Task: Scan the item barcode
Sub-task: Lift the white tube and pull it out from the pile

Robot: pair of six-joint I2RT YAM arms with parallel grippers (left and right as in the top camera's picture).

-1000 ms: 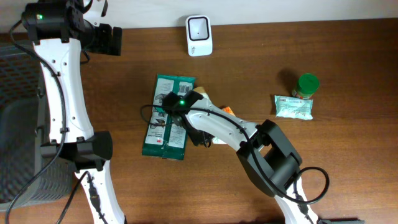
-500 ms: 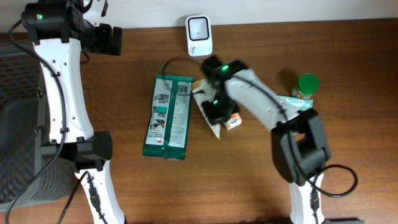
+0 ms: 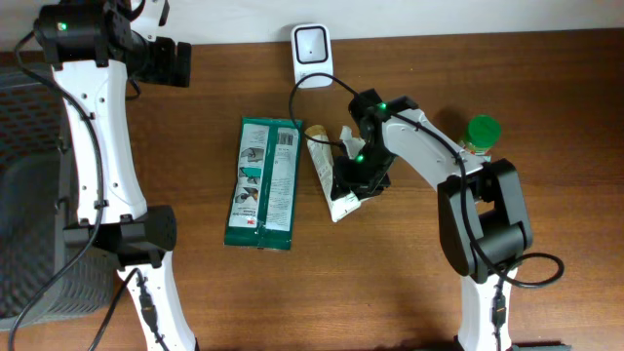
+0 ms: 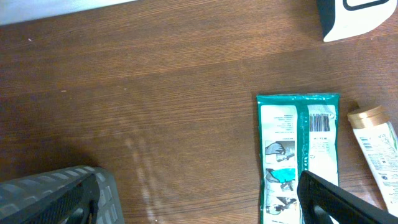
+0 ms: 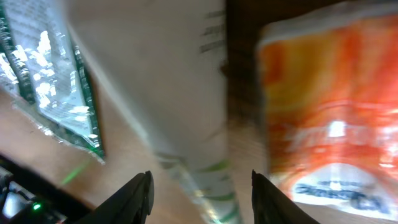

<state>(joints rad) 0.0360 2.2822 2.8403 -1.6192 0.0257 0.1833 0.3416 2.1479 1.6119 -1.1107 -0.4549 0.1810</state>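
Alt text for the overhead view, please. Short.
The right gripper hovers over a white tube lying on a wooden table, beside a green packet. A white scanner stands at the back edge; a green-lidded jar sits to the right.

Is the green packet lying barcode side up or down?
Barcode side up. The green packet lies flat, and its barcode shows near one end in both the left wrist and overhead views.

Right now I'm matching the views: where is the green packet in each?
Overhead: green packet left of centre.
Left wrist: green packet lower right.
Right wrist: green packet left edge, blurred.
Shared landmark: the white tube lying beside it in all three.
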